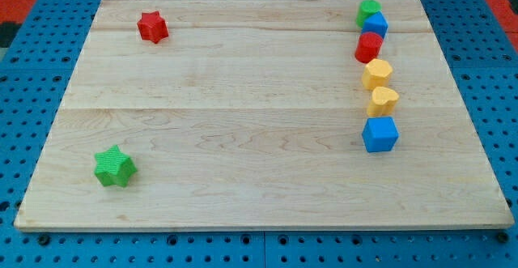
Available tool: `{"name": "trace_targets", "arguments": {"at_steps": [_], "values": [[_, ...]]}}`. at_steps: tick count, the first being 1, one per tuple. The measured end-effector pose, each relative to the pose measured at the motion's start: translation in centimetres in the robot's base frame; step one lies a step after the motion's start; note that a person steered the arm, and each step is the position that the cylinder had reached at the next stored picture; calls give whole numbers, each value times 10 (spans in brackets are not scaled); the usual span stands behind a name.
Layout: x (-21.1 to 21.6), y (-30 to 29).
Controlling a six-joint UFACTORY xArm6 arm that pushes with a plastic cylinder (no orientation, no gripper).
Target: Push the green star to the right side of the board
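The green star (114,167) lies on the wooden board (243,114) near the view's bottom left corner, on its own. My tip and the rod do not show anywhere in the camera view, so its place relative to the blocks cannot be told.
A red star (152,27) lies at the top left. Down the right side runs a column of blocks: a green block (368,10), a blue block (375,24), a red block (369,47), two yellow blocks (377,74) (383,100), and a blue cube (380,134).
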State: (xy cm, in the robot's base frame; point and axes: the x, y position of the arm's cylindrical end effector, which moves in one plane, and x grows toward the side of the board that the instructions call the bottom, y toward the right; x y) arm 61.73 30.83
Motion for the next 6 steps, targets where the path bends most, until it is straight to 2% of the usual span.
{"name": "trace_targets", "arguments": {"at_steps": [1, 2, 3, 4, 5, 6], "values": [[0, -75], [-3, -206], [-24, -289], [-26, -390], [-26, -476], [-45, -537]]}}
